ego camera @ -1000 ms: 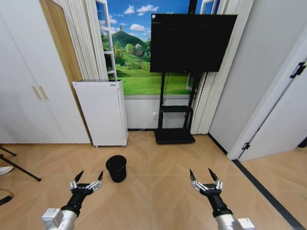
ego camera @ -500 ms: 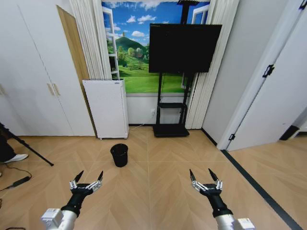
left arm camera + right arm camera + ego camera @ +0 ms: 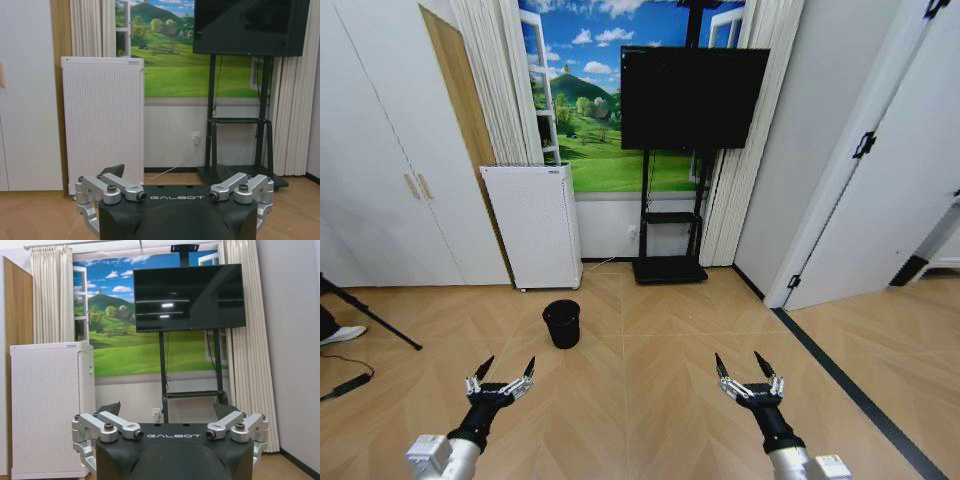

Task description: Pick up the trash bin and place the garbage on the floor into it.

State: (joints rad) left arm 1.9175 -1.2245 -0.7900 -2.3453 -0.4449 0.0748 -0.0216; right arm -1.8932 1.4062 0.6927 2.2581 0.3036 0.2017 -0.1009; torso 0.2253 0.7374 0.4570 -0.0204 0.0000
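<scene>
Fingers of the left gripper and right gripper spread wide, holding nothing; the black mesh trash bin stands well beyond the left fingertips.

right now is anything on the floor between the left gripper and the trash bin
Nothing visible does. Bare wood floor lies between the open left gripper and the trash bin, which stands ahead of it, apart from the white appliance behind.
</scene>
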